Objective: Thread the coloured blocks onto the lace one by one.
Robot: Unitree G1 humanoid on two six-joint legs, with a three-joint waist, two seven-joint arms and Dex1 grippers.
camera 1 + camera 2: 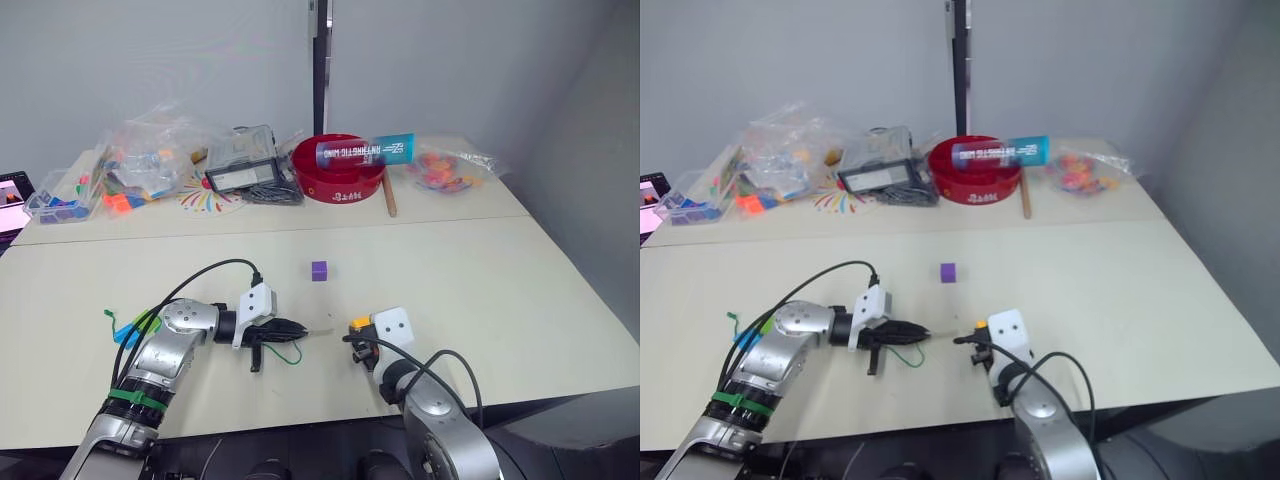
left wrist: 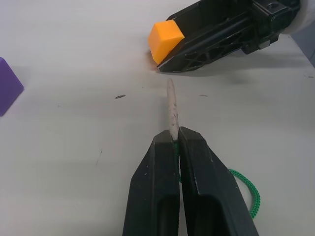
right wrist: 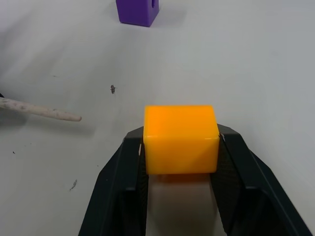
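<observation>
Left wrist view: left gripper (image 2: 174, 140) pinches lace (image 2: 171, 110) tip | right gripper (image 3: 181, 142) clamps orange-yellow block (image 3: 180, 138) | hole apparently hidden

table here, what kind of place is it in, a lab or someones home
Probably a lab or test room, not a home: a plain pale table against bare grey walls, clear bags of small coloured parts heaped at the far edge, and a red bowl with a tube laid across it.

Left gripper (image 1: 300, 327) near-left on counter (image 1: 480, 290), lace (image 2: 172, 110) tip pointing right. Right gripper (image 1: 357, 325) just right of tip, block (image 3: 180, 139) between fingers (image 3: 123, 182). Second block (image 1: 319, 270) farther back, between both. Clutter along far edge.
</observation>
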